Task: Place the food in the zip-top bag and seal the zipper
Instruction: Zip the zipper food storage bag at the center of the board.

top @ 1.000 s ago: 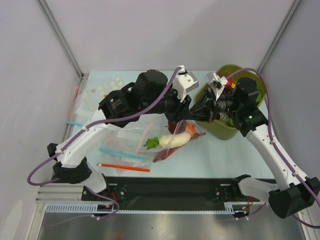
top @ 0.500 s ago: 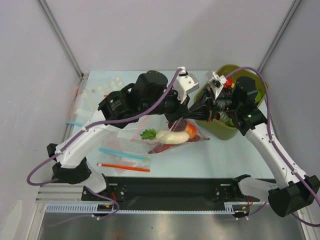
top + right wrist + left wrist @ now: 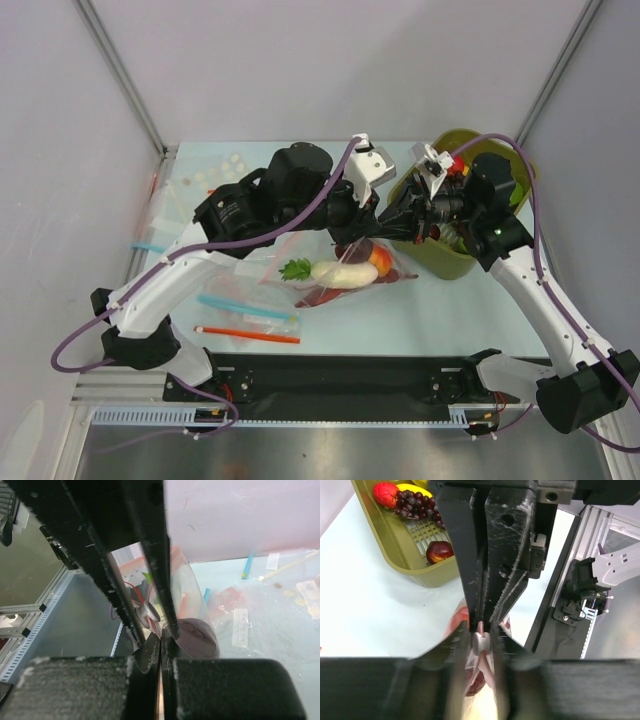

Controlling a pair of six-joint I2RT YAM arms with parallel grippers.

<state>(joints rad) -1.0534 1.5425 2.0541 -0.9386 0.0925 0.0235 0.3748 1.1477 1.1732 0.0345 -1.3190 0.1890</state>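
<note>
The clear zip-top bag [image 3: 345,272] hangs between my two grippers above the table. Inside it lie the food pieces: a white radish [image 3: 340,270], a red tomato [image 3: 381,260] and a red lobster [image 3: 325,294] underneath. My left gripper [image 3: 370,222] [image 3: 481,641] is slightly open around the pale pink zipper [image 3: 481,628] at a small white knob [image 3: 481,642]. My right gripper [image 3: 388,226] [image 3: 161,647] faces it, shut on the same pink strip [image 3: 161,695]. In the left wrist view the right gripper [image 3: 480,622] reaches down from above.
An olive green basket [image 3: 445,262] [image 3: 405,566] with grapes [image 3: 412,505] and other fruit stands just behind the right gripper. Flat spare bags with a blue strip [image 3: 243,306] and an orange strip [image 3: 248,335] lie at the front left. The table's front rail [image 3: 560,605] is close.
The bag has swung and its load settled: the radish went from tilted to lying level, and the tomato now shows beside it. My left wrist stayed in place.
</note>
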